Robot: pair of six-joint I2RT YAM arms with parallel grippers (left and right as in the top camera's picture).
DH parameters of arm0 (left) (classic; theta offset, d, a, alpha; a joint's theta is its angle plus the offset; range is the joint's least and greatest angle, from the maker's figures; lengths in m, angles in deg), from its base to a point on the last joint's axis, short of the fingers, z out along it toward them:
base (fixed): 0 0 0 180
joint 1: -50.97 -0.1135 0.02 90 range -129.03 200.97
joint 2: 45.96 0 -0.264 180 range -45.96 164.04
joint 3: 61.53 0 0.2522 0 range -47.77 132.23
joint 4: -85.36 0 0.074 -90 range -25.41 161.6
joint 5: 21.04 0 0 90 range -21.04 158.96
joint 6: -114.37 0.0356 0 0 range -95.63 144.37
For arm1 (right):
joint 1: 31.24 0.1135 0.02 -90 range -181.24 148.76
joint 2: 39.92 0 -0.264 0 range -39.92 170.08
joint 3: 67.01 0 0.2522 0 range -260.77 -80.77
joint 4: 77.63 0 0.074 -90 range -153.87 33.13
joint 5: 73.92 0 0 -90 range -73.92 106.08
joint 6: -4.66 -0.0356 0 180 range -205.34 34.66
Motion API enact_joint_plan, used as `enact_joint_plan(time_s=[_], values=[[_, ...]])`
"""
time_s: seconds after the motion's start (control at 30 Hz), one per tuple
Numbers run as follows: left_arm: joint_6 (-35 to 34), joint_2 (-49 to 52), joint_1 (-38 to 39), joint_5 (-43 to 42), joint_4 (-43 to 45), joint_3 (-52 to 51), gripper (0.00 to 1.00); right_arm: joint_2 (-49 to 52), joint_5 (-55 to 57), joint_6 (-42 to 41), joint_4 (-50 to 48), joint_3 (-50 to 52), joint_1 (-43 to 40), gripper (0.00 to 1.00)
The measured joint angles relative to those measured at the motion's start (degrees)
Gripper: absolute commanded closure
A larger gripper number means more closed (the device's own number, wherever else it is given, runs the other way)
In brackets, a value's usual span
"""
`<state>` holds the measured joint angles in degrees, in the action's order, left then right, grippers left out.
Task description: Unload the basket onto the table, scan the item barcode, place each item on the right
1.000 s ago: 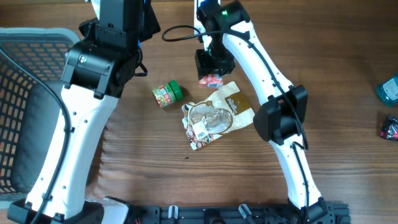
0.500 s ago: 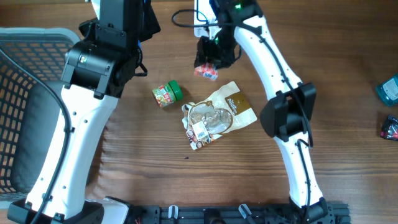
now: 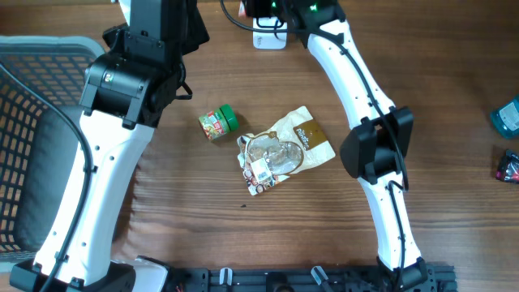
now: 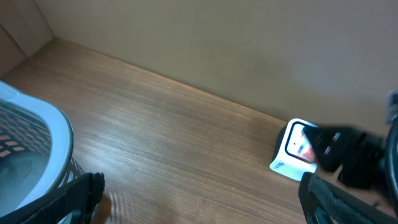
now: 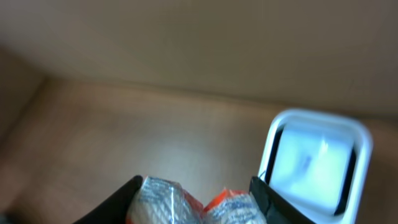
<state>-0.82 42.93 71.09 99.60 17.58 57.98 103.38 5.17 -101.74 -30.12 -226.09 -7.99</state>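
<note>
Two fingers of my right pincer [image 5: 196,198] sit half closed around the small crinkly packet [image 5: 158,200], held up near the white scanner [image 5: 314,162]; it looks light, soft and slippery, so pinching its middle seems safest.

I have open table [image 3: 243,235] near me and right of the pouch [image 3: 285,151]. Jar [image 3: 217,123] and pouch clutter the middle; the basket [image 3: 40,42] walls my left, the scanner [image 3: 272,40] the far edge.
</note>
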Motion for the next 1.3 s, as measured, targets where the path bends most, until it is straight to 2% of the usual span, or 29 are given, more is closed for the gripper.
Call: enact_joint_plan(time_s=[0.23,0.37,0.63,0.93,1.13,1.3], values=[[0.0,0.0,0.0,0.0,0.0,0.0,0.00,1.3,5.1,8.7,-15.9,2.0,0.0,0.51],[0.0,0.0,0.0,0.0,0.0,0.0,0.00,3.8,7.1,12.2,-20.2,2.0,0.0,0.51],[0.0,0.0,0.0,0.0,0.0,0.0,0.00,8.7,9.9,17.9,-21.8,2.6,0.0,0.54],[0.0,0.0,0.0,0.0,0.0,0.0,0.00,9.1,10.6,21.3,-23.8,2.7,-0.2,0.57],[0.0,0.0,0.0,0.0,0.0,0.0,0.00,9.1,10.6,21.3,-27.7,3.8,-1.2,0.56],[0.0,0.0,0.0,0.0,0.0,0.0,0.00,9.9,10.6,21.3,-31.3,5.7,-1.9,0.51]])
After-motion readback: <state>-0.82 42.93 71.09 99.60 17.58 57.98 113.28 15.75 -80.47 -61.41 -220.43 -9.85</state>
